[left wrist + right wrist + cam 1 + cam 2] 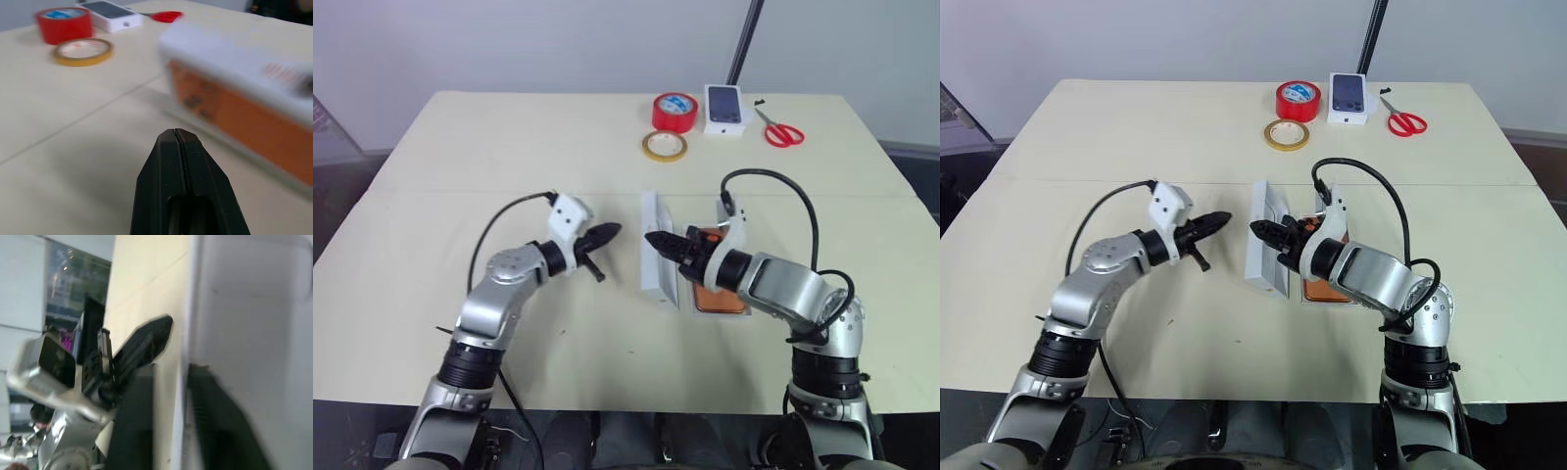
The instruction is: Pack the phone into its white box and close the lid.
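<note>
**At the table's middle: lid tilted on edge beside the packed phone**

At the centre of the table (460,157), the phone (717,294) lies flat in the white box (697,305), its copper-orange back showing under the right arm. Just to the left of it, the lid (658,257) stands tilted on its long edge, plain white inside turned up toward the head camera; the left wrist view shows its printed orange face (234,115) on the outer side, toward the left arm.

The right gripper (664,245) reaches across the box toward the lid. In the right wrist view its 2 black fingers (134,431) stand parted on either side of the lid's white edge, with a gap between them; whether they press on it cannot be told.

The left gripper (603,235) is near the lid's outer face, clear of it, pointing level toward it. Its 2 fingers (166,181) are pressed together with nothing between them.

At the table's far side sit a red tape roll (674,111), a yellow tape ring (664,147), a smaller white box with a dark phone picture (724,110) and red-handled scissors (781,130), well apart from the arms.
</note>
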`<state>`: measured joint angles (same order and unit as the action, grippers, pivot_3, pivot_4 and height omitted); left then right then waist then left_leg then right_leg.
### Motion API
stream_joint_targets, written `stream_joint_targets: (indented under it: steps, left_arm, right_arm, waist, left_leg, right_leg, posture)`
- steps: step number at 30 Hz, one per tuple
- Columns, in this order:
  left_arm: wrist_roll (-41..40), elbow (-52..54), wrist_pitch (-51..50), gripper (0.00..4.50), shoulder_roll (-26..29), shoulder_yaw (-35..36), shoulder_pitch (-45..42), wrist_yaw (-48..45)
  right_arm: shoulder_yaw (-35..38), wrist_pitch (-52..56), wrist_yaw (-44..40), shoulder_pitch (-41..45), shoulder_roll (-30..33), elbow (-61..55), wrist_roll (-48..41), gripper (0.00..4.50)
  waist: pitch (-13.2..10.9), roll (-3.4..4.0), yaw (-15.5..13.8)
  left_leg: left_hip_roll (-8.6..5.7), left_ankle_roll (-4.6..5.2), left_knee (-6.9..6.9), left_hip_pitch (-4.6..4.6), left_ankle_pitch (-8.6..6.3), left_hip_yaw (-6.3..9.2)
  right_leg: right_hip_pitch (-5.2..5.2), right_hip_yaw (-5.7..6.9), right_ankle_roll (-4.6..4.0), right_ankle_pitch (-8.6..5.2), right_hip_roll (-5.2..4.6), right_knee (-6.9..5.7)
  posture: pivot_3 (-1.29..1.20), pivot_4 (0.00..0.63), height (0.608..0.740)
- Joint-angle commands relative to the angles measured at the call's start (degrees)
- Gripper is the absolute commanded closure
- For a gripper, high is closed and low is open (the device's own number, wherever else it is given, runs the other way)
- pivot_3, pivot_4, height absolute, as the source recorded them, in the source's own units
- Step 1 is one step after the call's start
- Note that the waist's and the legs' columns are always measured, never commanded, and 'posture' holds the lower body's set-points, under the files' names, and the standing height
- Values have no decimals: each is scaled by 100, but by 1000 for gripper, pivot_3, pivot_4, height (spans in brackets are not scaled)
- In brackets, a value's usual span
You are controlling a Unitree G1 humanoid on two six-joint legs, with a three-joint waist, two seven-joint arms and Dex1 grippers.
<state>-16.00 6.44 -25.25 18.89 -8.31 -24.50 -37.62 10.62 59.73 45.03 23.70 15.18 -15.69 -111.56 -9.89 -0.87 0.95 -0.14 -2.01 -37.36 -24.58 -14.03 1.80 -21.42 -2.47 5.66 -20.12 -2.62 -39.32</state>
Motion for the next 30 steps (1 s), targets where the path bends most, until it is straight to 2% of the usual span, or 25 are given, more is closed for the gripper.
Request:
stream_joint_targets:
  steps: [1,3,6,10,14,15,18,20,24,30]
  left_arm:
    - [73,126,110,4500,-210,-247,-215,-27]
    - [124,50,139,4500,-339,-410,-300,-71]
    - [120,-41,135,4500,-548,-563,-392,-122]
    - [184,-86,139,4500,-774,-807,-458,-215]
    - [234,-107,114,4500,-954,-1000,-474,-221]
    - [241,-123,94,4500,-1000,-1029,-480,-207]
    - [209,-118,14,4500,-1109,-1037,-484,-161]
    - [198,-94,-44,4500,-1138,-993,-480,-118]
    - [187,-60,-155,4500,-1082,-835,-470,-2]
    - [63,-38,-754,4500,-814,-391,-490,245]
  right_arm:
    - [32,400,-538,333,988,-19,-144,1541]
    - [-123,781,-1002,622,2025,90,-144,512]
    - [-251,1028,-1482,939,3189,307,-5,512]
    - [-323,1166,-2440,1007,3999,450,1320,512]
    - [-598,1102,-3435,828,4446,243,2788,2336]
    - [-656,1057,-3658,795,4485,187,3079,2962]
    - [-912,743,-4273,722,4530,-117,4051,4467]
    - [-1246,478,-4654,659,4631,-414,4857,4467]
    - [-1598,171,-5240,523,4669,-573,5896,4467]
    - [-1707,-1,-5938,498,4558,-609,6807,4467]
  waist:
    - [-3,5,-21]
    - [-4,7,-21]
    - [-5,9,-23]
    - [-4,7,-9]
    - [-4,7,-28]
    - [-4,8,-29]
    - [-4,8,-25]
    - [-4,8,-29]
    - [-4,8,-30]
    - [-4,8,-28]
  left_leg:
    - [0,0,-1,0,0,1]
    - [-5,1,-3,-1,0,-3]
    - [-2,5,1,0,-2,-3]
    - [7,7,9,3,-3,-4]
    - [6,7,4,2,-3,-5]
    - [6,7,4,2,-3,-6]
    - [5,7,3,2,-3,-5]
    - [5,7,3,2,-3,-4]
    - [5,6,3,3,-3,-4]
    - [4,6,2,4,-3,-3]
  right_leg:
    - [0,0,0,0,1,1]
    - [2,1,0,0,0,3]
    - [3,1,-1,0,2,8]
    - [4,-6,-2,-1,6,15]
    - [4,-8,-1,-1,4,13]
    - [5,-9,-1,-1,3,13]
    - [5,-9,-1,-1,2,13]
    - [3,-9,-1,-1,3,13]
    - [4,-8,-1,-1,2,13]
    - [4,-8,-1,0,1,13]
  posture:
    - [0,150,717]
    - [0,150,717]
    - [0,150,717]
    - [0,150,717]
    - [0,150,717]
    - [0,150,717]
    - [0,150,717]
    - [0,150,717]
    - [0,150,717]
    - [0,150,717]
